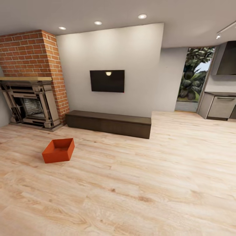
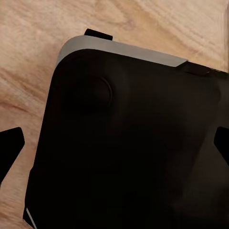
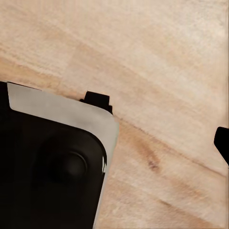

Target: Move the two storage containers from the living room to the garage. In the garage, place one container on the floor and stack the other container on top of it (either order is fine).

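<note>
Scanning the head view, one storage container was found on the light wood plank floor of the living room, lying left of centre and ahead of the robot, in front of the brick fireplace and short of the dark low cabinet. A second container was not made out. The bin was seen as an open-topped red-orange box with smooth plain walls, its long axis apparently angled slightly away toward the right, though foreshortening made that hard to confirm. Given that offset, the left arm was judged nearer once the base is driven closer; the bin was well apart from both arms at this point.

In both wrist views a dark rounded robot body part with a grey edge was seen over grained wood planks. Dark tips at the picture edges may have been the fingers, but whether either pair was spread or closed could not be told. Nothing was seen held.

A wall-mounted TV was noted above the cabinet.
</note>
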